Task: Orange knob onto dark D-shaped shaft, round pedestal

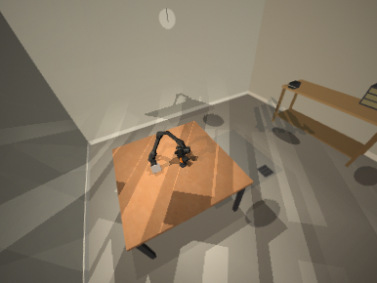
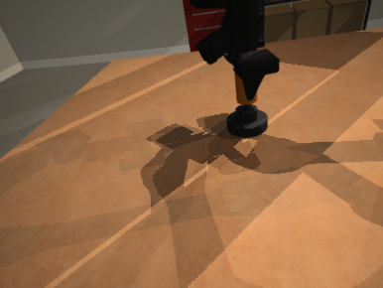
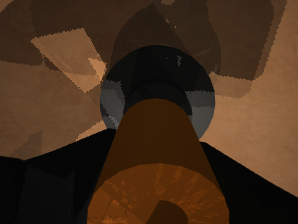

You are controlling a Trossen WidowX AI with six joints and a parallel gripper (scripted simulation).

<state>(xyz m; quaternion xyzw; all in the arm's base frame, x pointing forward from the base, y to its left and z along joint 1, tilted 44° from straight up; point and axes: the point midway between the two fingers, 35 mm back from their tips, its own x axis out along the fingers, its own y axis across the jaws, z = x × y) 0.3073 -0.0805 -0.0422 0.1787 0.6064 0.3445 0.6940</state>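
Observation:
The orange knob (image 2: 240,88) (image 3: 156,135) is upright between the fingers of my gripper (image 2: 246,94) (image 3: 155,143), which is shut on it. A bit of orange also shows in the top view (image 1: 183,158). The dark round pedestal (image 2: 247,127) (image 3: 160,60) stands on the table directly below, with a raised step in its middle. The knob's lower end is just above this step, with a small dark gap between them in the exterior view. The shaft is almost wholly hidden by the knob. I cannot tell how far it is inside the hole, nor see its flat side.
The wooden table (image 1: 146,210) (image 2: 278,233) carries the arm (image 1: 162,134), whose light base plate (image 1: 155,169) is left of the pedestal. Hard-edged shadows cross the tabletop. A red cabinet (image 2: 192,25) and brown boxes (image 2: 310,22) are behind the table; a wooden bench (image 1: 332,99) is off to the right.

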